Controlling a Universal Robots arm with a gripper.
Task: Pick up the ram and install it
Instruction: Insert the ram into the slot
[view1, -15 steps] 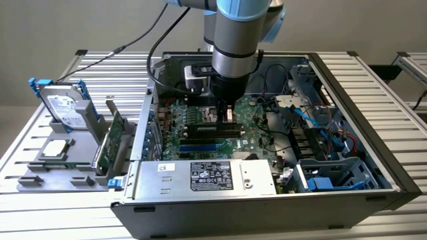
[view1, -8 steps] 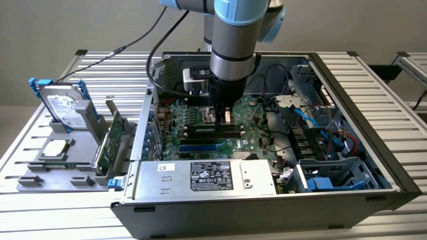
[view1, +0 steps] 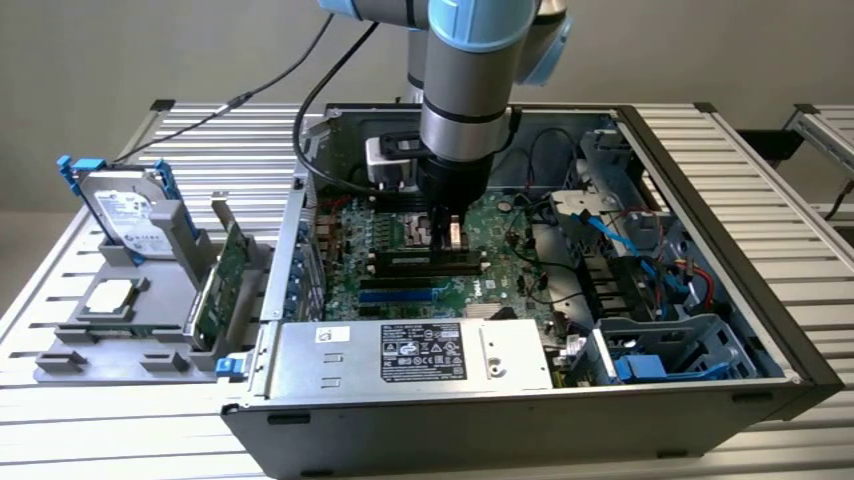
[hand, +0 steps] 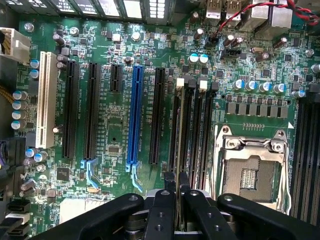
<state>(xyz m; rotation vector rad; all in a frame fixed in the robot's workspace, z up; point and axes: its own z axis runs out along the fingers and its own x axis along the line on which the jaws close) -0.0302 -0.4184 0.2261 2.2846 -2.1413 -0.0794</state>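
Alignment decides this: with the gripper (hand: 176, 181) clamped on the ram (hand: 178, 130) (edge-on above the memory slots (hand: 196, 135)), I'd press straight down, evenly.

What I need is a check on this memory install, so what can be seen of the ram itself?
The ram shows edge-on in the wrist view. It is a long, very thin strip with a greenish edge, clamped between the black fingers of the pincer. It runs lengthwise along the black memory slots on the motherboard, beside the processor socket. Its faces and chips are hidden. Whether it is seated in a slot cannot be told.
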